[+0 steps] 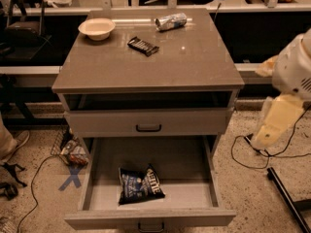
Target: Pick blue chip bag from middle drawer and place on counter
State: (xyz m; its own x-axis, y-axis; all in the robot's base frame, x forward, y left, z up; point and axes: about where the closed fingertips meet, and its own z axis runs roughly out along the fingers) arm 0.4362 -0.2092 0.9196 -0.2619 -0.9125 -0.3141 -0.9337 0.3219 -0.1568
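The blue chip bag [140,184] lies flat on the pale floor of the open middle drawer [97,178], near its front and left of centre. The counter [194,62] is the grey-brown top of the cabinet above it. My arm comes in from the right edge. Its gripper [265,132] hangs at the cream lower end, to the right of the cabinet at about the height of the closed drawer. It is well clear of the bag and holds nothing that I can see.
On the counter stand a white bowl [96,28], a black ridged bar [143,45] and a silvery can [171,21] on its side. A closed drawer with a dark handle [148,127] sits above the open one. Cables [243,154] and clutter lie on the floor either side.
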